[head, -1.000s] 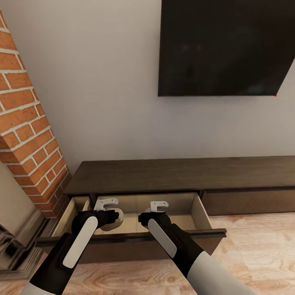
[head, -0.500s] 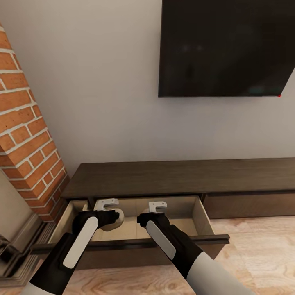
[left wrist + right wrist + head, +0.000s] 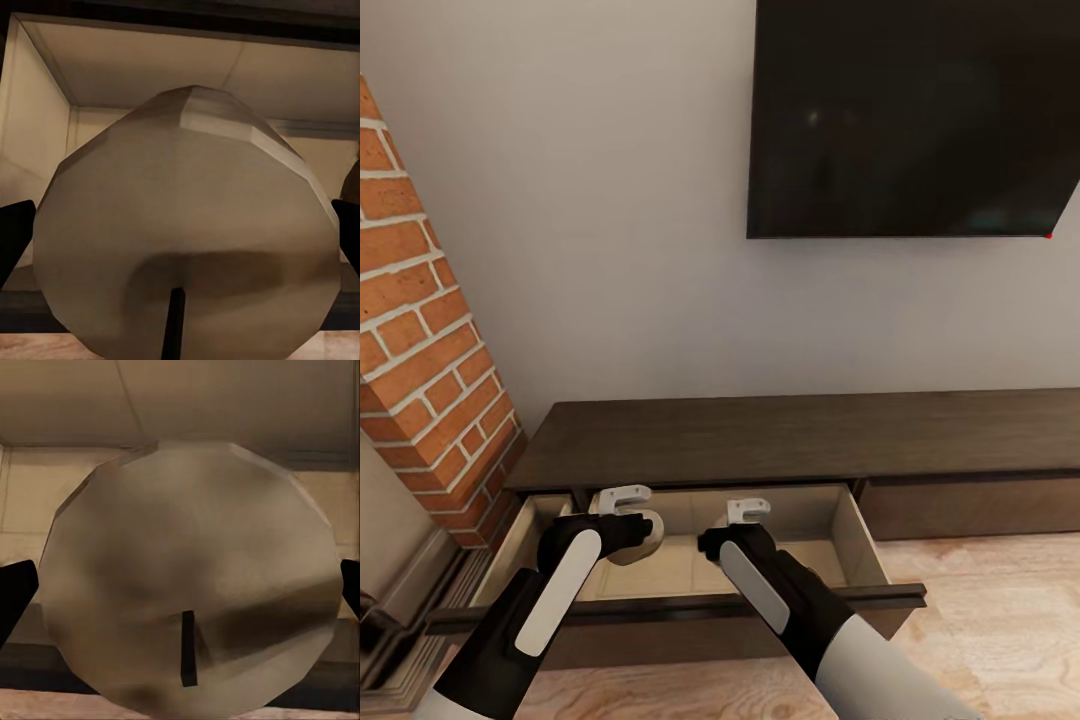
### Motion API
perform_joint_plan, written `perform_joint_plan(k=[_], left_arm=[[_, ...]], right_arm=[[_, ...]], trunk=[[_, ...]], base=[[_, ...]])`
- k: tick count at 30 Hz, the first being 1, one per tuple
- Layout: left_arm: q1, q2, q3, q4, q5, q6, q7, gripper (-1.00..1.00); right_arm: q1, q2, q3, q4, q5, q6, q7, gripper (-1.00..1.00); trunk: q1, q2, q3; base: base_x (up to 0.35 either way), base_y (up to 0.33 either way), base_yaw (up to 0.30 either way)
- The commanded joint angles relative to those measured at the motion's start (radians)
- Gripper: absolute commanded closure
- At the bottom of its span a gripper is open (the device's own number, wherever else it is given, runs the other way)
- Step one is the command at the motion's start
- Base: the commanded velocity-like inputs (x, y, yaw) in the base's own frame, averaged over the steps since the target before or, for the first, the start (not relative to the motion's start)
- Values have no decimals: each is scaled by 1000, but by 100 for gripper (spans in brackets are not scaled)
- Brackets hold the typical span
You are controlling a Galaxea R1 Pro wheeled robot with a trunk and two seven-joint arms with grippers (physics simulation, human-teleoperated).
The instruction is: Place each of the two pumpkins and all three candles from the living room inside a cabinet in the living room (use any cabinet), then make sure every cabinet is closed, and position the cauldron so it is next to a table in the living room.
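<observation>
So the robot is parked right in front of the cabinet [image 3: 800, 440], the long low dark wood unit under the wall-mounted TV [image 3: 910, 115], with a brick column [image 3: 420, 370] off to the left. The left-hand drawer [image 3: 680, 600] is pulled out toward the robot and you can see its pale beige inside.

Both arms reach over the drawer's near edge. The left end effector [image 3: 628, 520] is clamped on a candle [image 3: 643, 533], a pale grey-white puck that pokes out beside the fingers, hanging just above the drawer floor. From the left wrist cam the candle [image 3: 187, 232] is wedged between the two dark fingertips [image 3: 15, 236], wick pointing back at the camera, drawer walls behind it.

The right end effector [image 3: 745, 520] sits over the middle of the same drawer. Its wrist cam shows a second candle [image 3: 191, 577] gripped the same way, fingertips [image 3: 15, 592] touching either side of the disc, beige drawer floor behind. In the head view that one is mostly hidden behind the wrist.

The two candles are near each other but apart, both over the open drawer. Light wood floor [image 3: 1000, 570] to the right.
</observation>
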Motion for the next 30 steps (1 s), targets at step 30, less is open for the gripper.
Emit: perform_joint_plan(k=[30], left_arm=[[-1,1,-19,-1,15,17,6,100]], right_arm=[[-4,0,2,86,-9,-45,3,100]], trunk=[[4,-7,-4]], base=[[45,0,0]])
